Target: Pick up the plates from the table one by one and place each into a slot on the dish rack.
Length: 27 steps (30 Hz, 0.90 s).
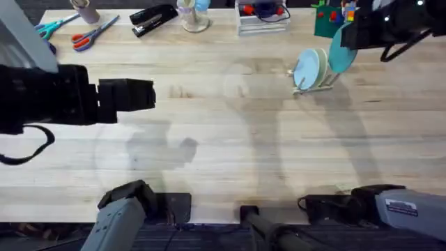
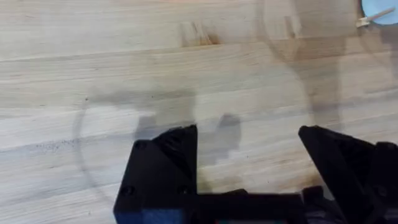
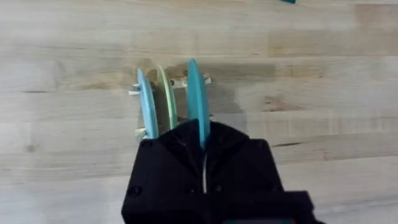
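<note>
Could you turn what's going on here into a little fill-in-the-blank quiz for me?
1. The right gripper is shut on the ____ plate.
2. The dish rack already holds a light-blue plate and a ____ one.
3. The left gripper hangs over the bare table with its fingers ____.

Missing words: turquoise; cream; open

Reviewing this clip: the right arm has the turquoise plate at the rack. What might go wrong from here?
1. The right gripper is shut on the bright turquoise round plate, close beside the cream plate and pale light-blue plate standing in the small wooden dowel dish rack; a sideways drift could knock them.
2. The rack looks light, so pushing down or catching a dowel may tip or slide it across the wooden table.
</note>
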Motion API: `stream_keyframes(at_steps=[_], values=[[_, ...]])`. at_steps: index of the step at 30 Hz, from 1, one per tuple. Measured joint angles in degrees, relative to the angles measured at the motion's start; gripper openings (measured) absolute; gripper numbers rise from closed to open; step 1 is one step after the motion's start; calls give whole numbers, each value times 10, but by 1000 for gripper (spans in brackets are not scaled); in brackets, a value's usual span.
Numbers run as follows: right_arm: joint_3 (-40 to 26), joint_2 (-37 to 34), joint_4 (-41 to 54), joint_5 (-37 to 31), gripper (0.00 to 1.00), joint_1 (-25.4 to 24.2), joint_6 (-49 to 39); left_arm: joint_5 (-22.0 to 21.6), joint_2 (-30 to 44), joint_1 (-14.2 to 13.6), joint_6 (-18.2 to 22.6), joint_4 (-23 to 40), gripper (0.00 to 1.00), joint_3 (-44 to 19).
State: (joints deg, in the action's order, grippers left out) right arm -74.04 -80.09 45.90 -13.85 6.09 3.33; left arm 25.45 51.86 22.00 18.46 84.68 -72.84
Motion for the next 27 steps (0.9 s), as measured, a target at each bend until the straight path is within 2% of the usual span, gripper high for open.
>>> stream_keyframes(at_steps=[27], values=[[0,-49,-22,2,30,0,-2,0,0,0,0,0,993,0]])
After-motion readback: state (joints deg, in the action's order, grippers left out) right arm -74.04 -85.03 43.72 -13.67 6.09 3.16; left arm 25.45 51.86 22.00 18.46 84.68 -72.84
